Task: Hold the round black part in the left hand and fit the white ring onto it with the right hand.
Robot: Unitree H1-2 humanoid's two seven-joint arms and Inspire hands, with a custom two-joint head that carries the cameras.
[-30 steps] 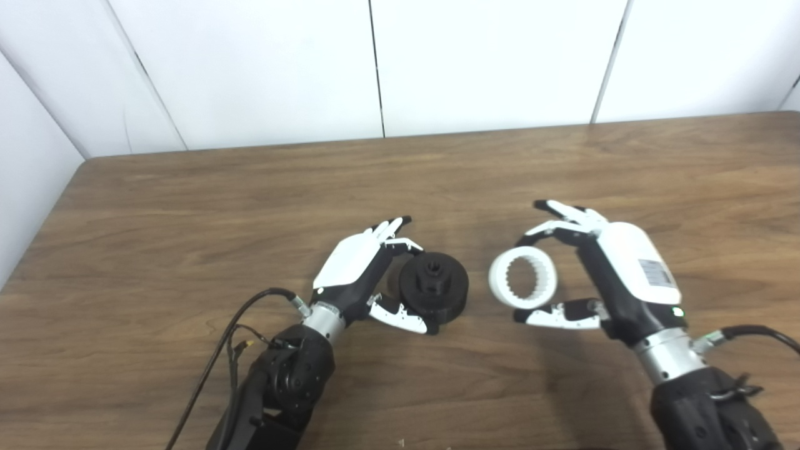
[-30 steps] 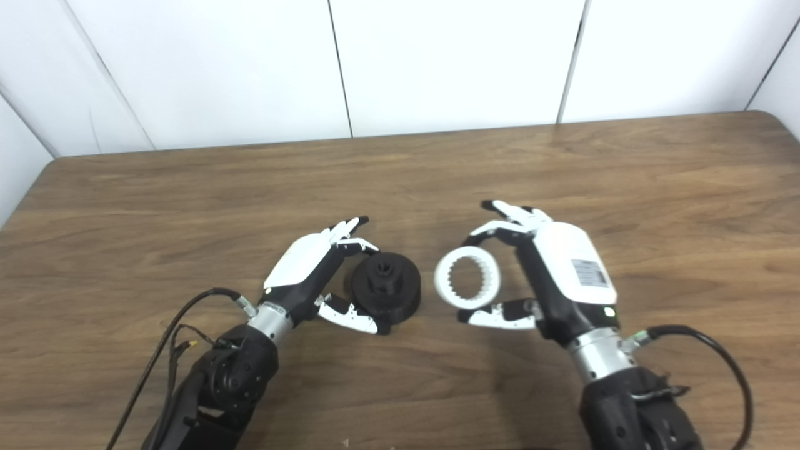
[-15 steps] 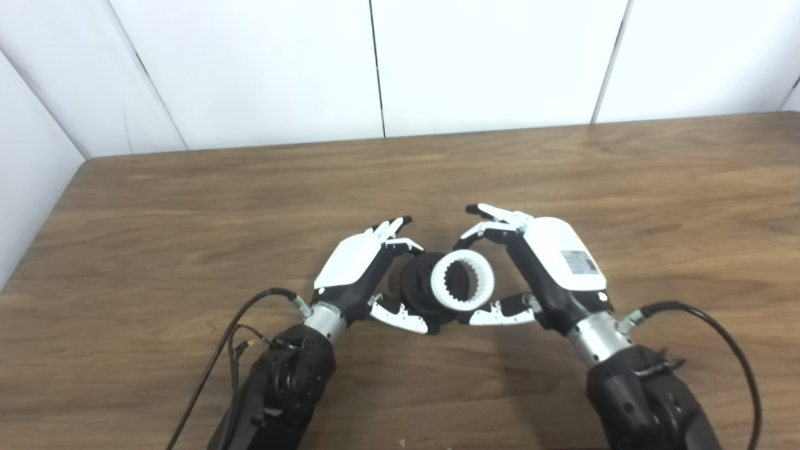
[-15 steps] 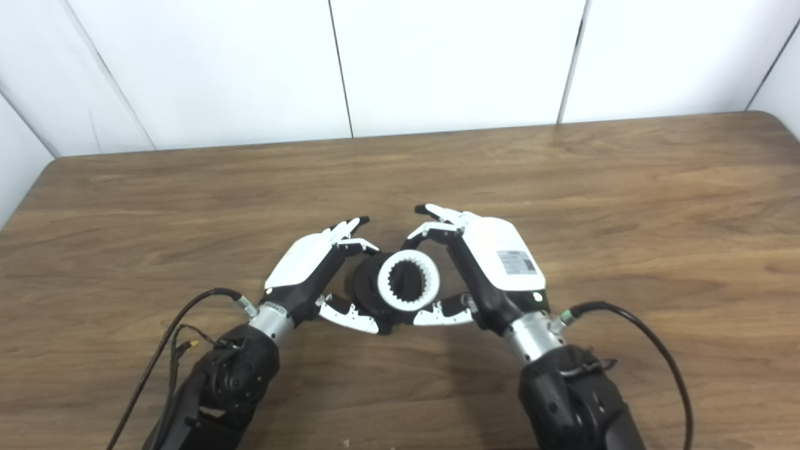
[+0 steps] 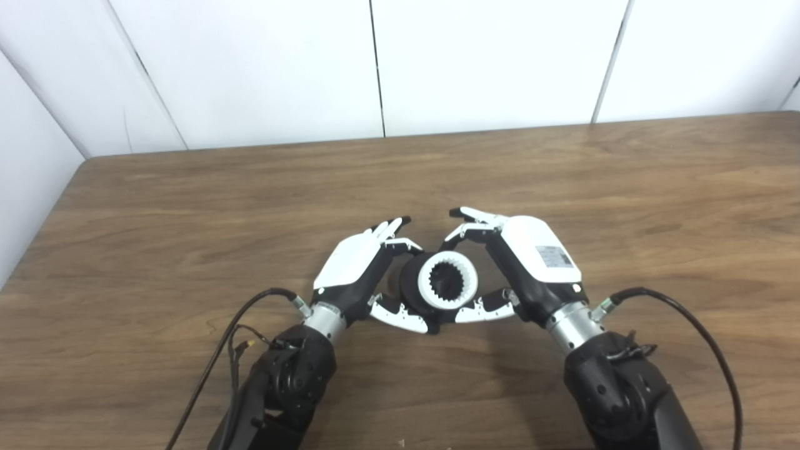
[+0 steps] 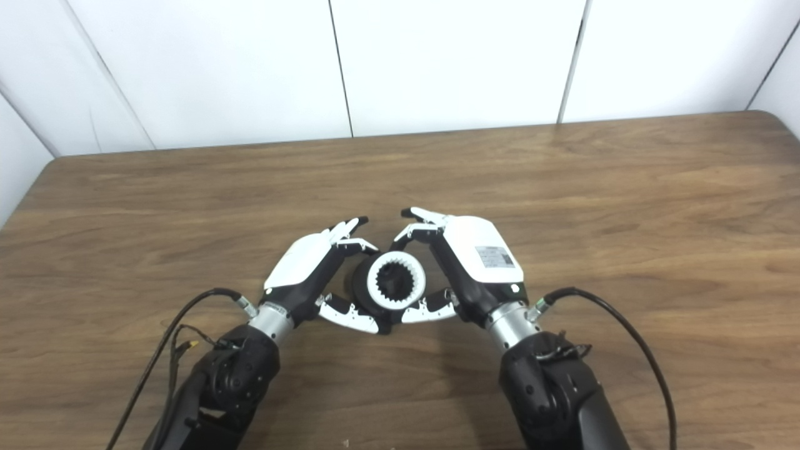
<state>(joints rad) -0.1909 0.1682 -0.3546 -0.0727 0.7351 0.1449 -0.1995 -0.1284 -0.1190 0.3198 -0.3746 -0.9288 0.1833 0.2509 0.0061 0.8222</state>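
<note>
Wooden table (image 5: 187,206), one. Round black part (image 5: 409,290), one, clasped by left hand (image 5: 362,269). White ring (image 5: 447,281), one, above it, pinched by right hand (image 5: 525,262).

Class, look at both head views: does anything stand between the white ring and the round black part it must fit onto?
Nothing visible does. The white ring, held by the right hand, is still above the round black part, held by the left hand.
</note>
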